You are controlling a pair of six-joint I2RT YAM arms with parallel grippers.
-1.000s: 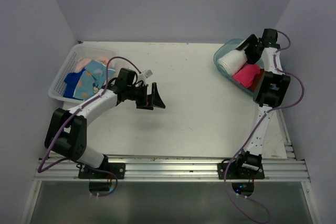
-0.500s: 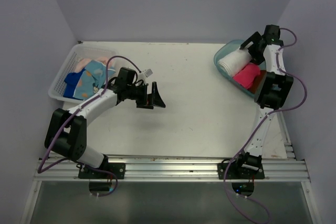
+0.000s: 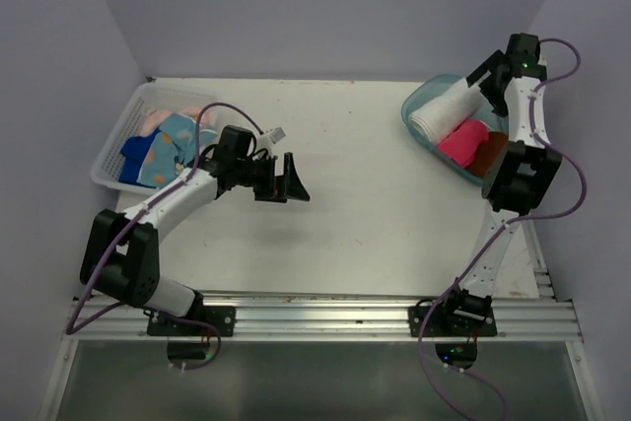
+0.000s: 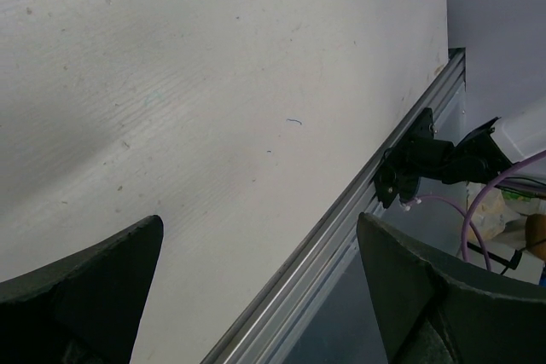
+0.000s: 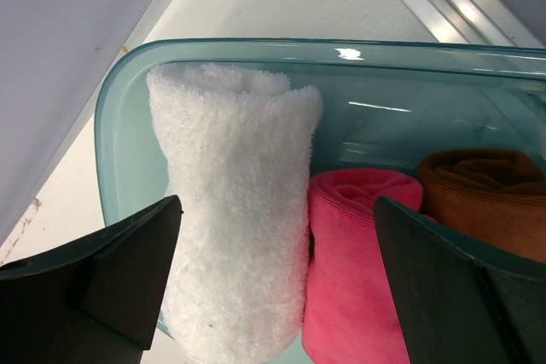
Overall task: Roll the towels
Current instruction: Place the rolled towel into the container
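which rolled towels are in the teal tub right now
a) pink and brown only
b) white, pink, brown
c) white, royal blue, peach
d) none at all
b: the right wrist view shows the white towel, pink towel and brown towel rolled side by side inside the teal tub.

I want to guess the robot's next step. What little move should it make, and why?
Probably move the left end effector to the basket and take the light blue towel. It hangs open and empty, the basket's towels lie unrolled, and the white roll, pink roll and brown roll sit in the tub below the open right end effector.
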